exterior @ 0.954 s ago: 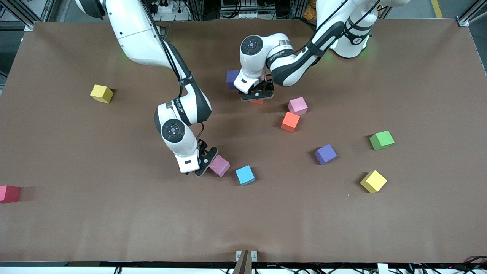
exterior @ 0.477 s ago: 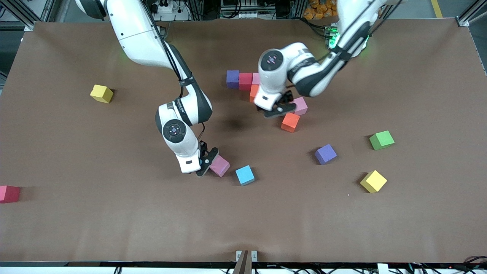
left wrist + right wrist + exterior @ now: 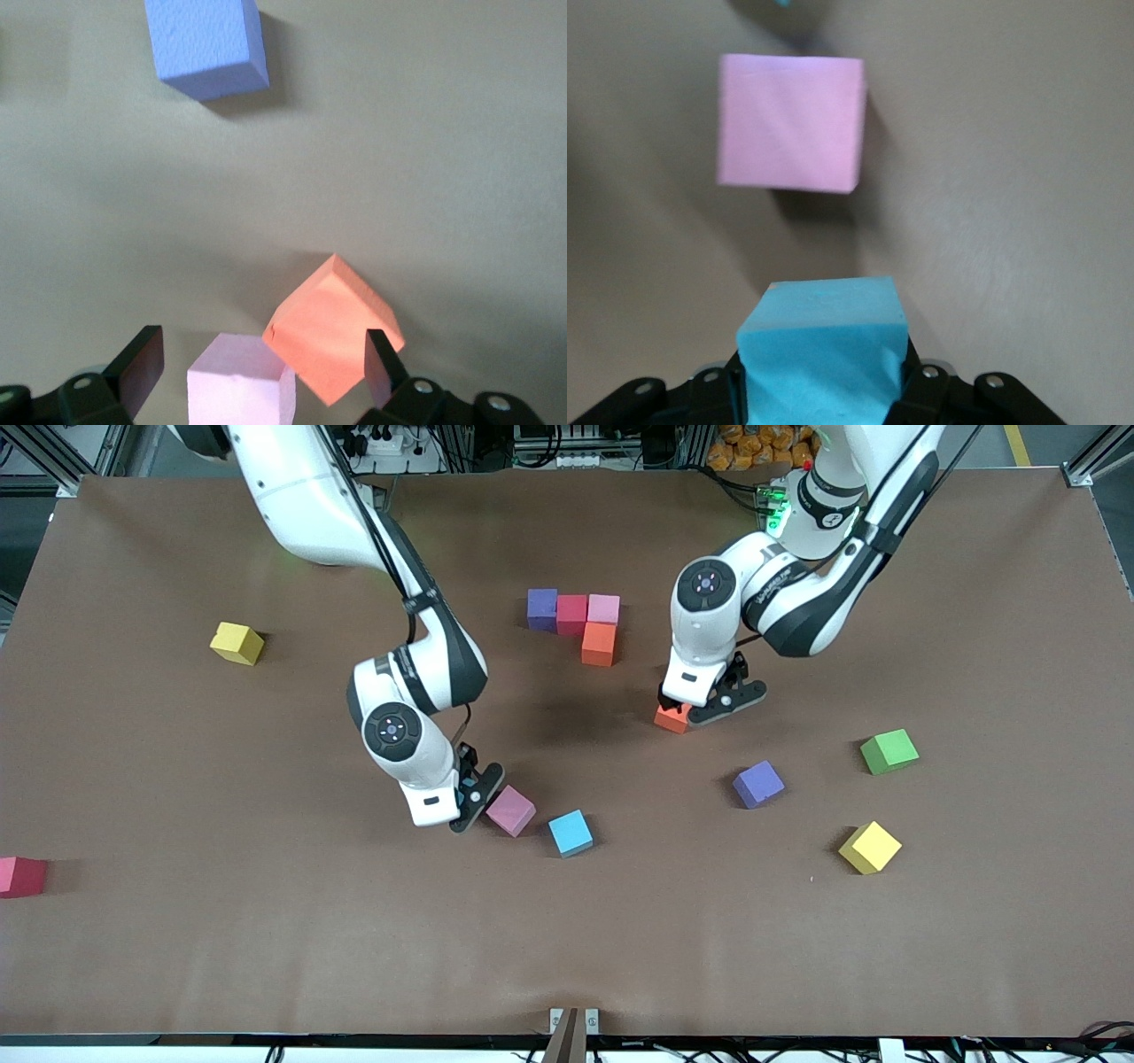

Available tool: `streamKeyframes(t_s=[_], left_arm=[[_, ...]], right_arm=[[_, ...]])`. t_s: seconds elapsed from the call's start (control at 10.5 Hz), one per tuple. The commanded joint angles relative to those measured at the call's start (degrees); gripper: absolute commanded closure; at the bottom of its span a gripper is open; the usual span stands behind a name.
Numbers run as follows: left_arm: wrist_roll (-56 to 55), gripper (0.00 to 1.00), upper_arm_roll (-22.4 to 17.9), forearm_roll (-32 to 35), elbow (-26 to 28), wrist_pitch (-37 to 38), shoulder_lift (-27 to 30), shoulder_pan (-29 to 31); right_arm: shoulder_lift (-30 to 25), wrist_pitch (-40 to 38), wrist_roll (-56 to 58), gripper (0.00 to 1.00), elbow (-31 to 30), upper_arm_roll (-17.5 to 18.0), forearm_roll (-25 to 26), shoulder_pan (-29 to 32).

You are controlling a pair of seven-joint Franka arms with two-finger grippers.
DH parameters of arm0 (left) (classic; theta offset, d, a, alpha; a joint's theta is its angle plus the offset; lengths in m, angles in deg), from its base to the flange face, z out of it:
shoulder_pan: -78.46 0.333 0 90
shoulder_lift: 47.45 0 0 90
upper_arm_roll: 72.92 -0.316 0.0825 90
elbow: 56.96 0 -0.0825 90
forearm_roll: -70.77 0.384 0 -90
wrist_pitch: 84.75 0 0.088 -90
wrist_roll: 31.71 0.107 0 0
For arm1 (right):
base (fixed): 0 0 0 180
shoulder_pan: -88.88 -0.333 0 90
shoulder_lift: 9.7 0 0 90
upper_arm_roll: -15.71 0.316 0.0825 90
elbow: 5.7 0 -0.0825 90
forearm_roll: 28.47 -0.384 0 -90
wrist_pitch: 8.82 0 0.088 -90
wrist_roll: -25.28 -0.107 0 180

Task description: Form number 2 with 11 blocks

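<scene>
Right claw (image 3: 824, 390) pinches a light blue block (image 3: 822, 350), pink block (image 3: 511, 810) just beside. Left claw (image 3: 261, 372) spread over pink cube (image 3: 241, 385) and orange cube (image 3: 332, 336).

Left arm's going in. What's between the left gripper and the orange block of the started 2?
Nothing. In the front view only bare table separates the left gripper, open over a loose orange block, from the digit's orange block.

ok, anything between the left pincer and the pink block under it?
Nothing covers the pink block; it lies between the fingers of the open left pincer. But the orange block sits close beside it, partly under one finger, so that finger may land on the orange block when the pincer descends.
</scene>
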Motion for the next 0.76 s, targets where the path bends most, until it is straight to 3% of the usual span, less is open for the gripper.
streamKeyframes(t_s=[0.0, 0.29, 0.67], left_arm=[[0.30, 0.00, 0.59, 0.84, 8.91, -6.60, 5.70, 0.65], [1.36, 0.00, 0.94, 0.49, 11.57, -8.29, 5.35, 1.09], [1.88, 0.00, 1.90, -3.01, 12.10, -9.43, 4.48, 1.09]], right_arm=[[-6.30, -7.55, -5.21, 1.00, -1.35, 2.11, -0.99, 1.26], [-9.73, -11.96, -14.07, 1.00, -1.87, 4.12, -0.64, 0.04], [-12.03, -11.72, -32.27, 1.00, -3.81, 10.10, -0.11, -1.11]])
